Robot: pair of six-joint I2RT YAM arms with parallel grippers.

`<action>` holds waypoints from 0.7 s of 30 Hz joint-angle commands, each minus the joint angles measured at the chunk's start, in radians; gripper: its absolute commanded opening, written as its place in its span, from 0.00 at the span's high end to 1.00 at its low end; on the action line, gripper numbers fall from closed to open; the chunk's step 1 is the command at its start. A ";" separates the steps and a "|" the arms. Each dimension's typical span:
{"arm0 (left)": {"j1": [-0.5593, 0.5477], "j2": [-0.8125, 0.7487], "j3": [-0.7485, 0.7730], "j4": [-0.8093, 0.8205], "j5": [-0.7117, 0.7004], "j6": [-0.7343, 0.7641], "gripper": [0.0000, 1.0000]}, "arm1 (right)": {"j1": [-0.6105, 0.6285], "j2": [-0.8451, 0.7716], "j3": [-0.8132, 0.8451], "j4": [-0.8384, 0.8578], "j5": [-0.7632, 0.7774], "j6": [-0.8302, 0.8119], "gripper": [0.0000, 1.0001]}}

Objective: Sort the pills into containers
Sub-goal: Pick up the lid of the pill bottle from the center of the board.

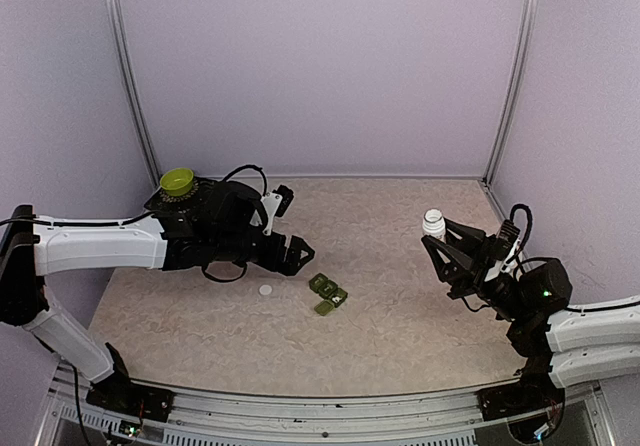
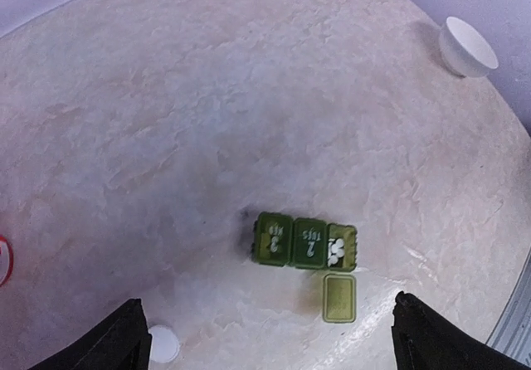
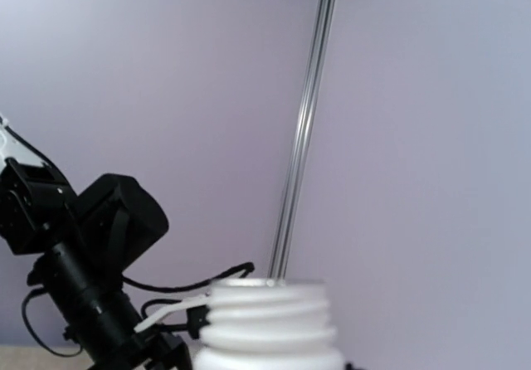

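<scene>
The containers (image 2: 305, 241), a dark green strip of three cells, lie on the table (image 1: 400, 326) a little below and right of the centre in the left wrist view. The right-hand cell is open: white pills (image 2: 338, 251) are inside it, and its lid (image 2: 339, 297) lies folded out flat toward the bottom of the frame. The two other cells, marked 2 and 3, are shut.

The left gripper (image 2: 266, 302) hangs above the strip with its fingers (image 2: 116, 341) spread wide and nothing between them. At the right of the top view, the right gripper (image 1: 440, 239) is pinched on a small white bottle (image 1: 433, 223), upright, uncapped and well apart from the strip. A white cap (image 2: 163, 343) lies at the lower left; it is probably the bottle's, but I cannot be sure.

I judge that one cell is filled and the work stands between cells. The next move is to close this lid or lift the next one. Both need a fine fingertip touch, since the light strip may slide.
</scene>
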 commanded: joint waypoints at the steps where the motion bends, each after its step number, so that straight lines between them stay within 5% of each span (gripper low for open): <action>1: 0.011 -0.035 -0.063 -0.069 -0.085 -0.023 0.01 | 0.008 -0.040 0.009 -0.082 0.003 0.030 1.00; 6: 0.046 -0.031 -0.127 -0.081 -0.095 -0.027 0.06 | 0.008 -0.101 -0.017 -0.135 0.022 0.032 1.00; 15: 0.100 0.064 -0.158 -0.037 -0.084 0.002 0.27 | 0.007 -0.129 -0.042 -0.176 0.035 0.052 1.00; 18: 0.110 0.099 -0.150 -0.029 -0.078 0.010 0.42 | 0.008 -0.133 -0.046 -0.184 0.038 0.056 1.00; 21: 0.113 0.132 -0.141 -0.022 -0.065 0.017 0.44 | 0.008 -0.136 -0.048 -0.193 0.041 0.056 1.00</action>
